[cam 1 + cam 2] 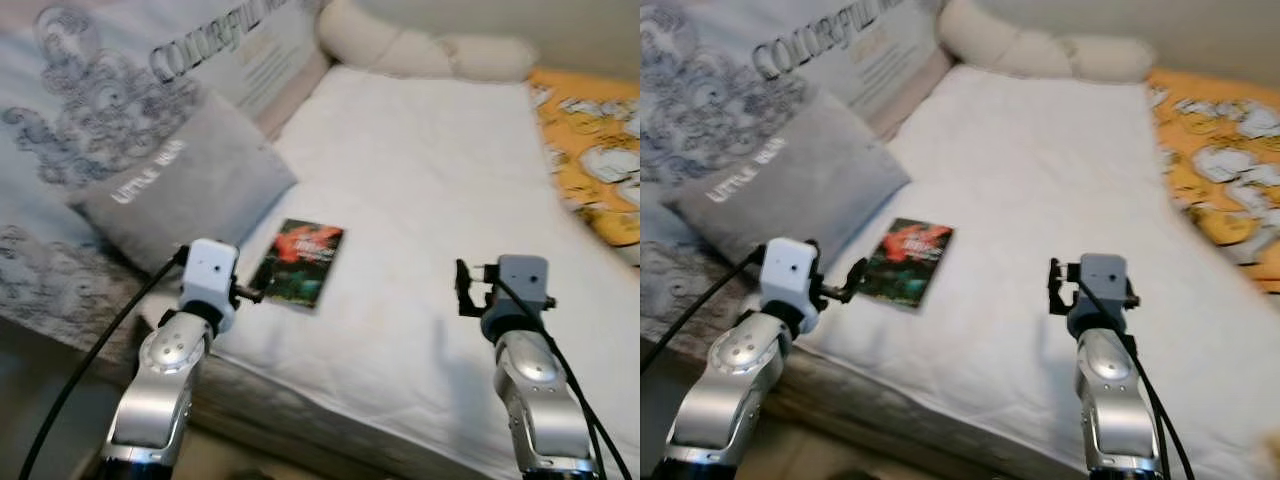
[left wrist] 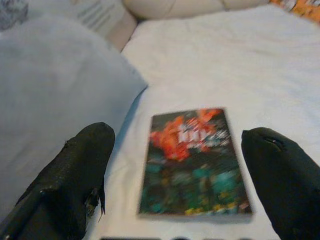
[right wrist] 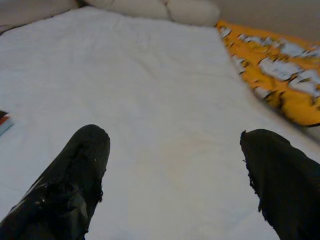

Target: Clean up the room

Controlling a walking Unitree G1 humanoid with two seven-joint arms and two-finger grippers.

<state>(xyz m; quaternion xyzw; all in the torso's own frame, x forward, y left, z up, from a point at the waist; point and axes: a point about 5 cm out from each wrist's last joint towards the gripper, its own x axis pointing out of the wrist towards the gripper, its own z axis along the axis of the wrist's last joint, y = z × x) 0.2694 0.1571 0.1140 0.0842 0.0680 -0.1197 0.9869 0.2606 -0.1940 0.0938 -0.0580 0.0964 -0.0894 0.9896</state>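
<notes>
The left tool (image 2: 175, 185) is released, its two black fingers (image 2: 75, 170) spread wide, and it hangs just over the near edge of the bed (image 1: 420, 180), aimed at the book (image 1: 298, 262). In the left wrist view the book lies straight ahead between the fingers, flat on the white cover, its long axis running away from the tool toward the head of the bed. The left arm is plainly the nearer one.

The right tool (image 3: 175, 185) is also released, over bare sheet by the near edge, well apart from the book.

A grey pillow (image 1: 190, 185) lies just beside the book on the left. Nothing stands between tool and book. An orange blanket (image 1: 590, 150) covers the bed's right edge.
</notes>
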